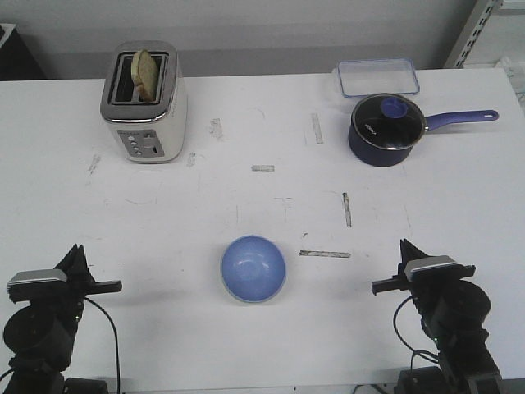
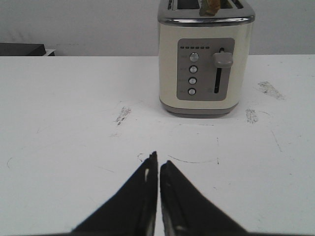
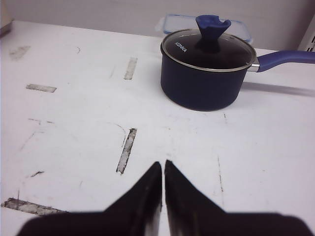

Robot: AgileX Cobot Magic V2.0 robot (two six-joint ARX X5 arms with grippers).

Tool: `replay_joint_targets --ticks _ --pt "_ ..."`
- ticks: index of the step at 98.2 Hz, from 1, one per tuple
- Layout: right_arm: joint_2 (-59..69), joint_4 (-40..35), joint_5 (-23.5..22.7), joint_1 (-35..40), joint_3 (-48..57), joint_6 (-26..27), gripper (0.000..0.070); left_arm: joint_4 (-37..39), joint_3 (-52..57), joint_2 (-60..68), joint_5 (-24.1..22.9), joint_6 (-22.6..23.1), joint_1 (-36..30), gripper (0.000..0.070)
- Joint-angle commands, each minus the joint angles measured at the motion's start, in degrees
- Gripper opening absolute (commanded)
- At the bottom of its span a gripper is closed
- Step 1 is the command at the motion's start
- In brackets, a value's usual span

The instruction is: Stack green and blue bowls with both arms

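Two black robot arms are seen. The left arm and the right arm are each topped by a grey block. Thin black cables are hung beside them. Pointed black fingers are seen.

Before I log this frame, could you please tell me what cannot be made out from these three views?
- Green bowl: not visible in any view; only the blue bowl shows, so whether the green one sits under it is unclear.
- Toaster: top cut off by the left wrist view's edge.
- Saucepan: handle end cut off by the right wrist view's edge.
- Both arms: bases cut off at the front view's bottom edge.
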Motion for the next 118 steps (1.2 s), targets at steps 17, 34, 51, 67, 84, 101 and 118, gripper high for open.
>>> replay_joint_targets --ticks 17,34,51,67,84,101,118 --pt "0.33 0.70 0.02 0.09 0.04 -0.31 0.0000 1.81 -1.09 -1.84 -0.13 0.07 0.85 0.0001" --pt "0.33 0.70 0.02 0.09 0.04 -0.31 0.0000 7.37 -7.52 -5.40 5.31 0.11 4.83 0.0001" --pt "0.33 0.72 0.02 0.09 0.04 -0.31 0.0000 14.14 -16.20 -9.62 10.21 0.11 6.99 0.0001" --pt "0.33 0.70 0.02 0.09 0.04 -0.31 0.0000 14.86 -22.82 -14.91 10.21 0.09 6.95 0.0001" --pt "0.33 0.72 0.02 0.09 0.04 -0.31 0.0000 17.42 -28.81 -20.17 10.19 0.04 6.97 0.0001" --pt "0.31 0.94 0.02 0.09 0.07 -0.31 0.0000 19.96 -30.16 -20.13 10.21 -0.07 6.95 0.0001" --pt "0.31 1.05 0.02 0.09 0.07 -0.31 0.0000 20.24 -30.16 -20.13 10.23 -0.07 6.97 0.0001"
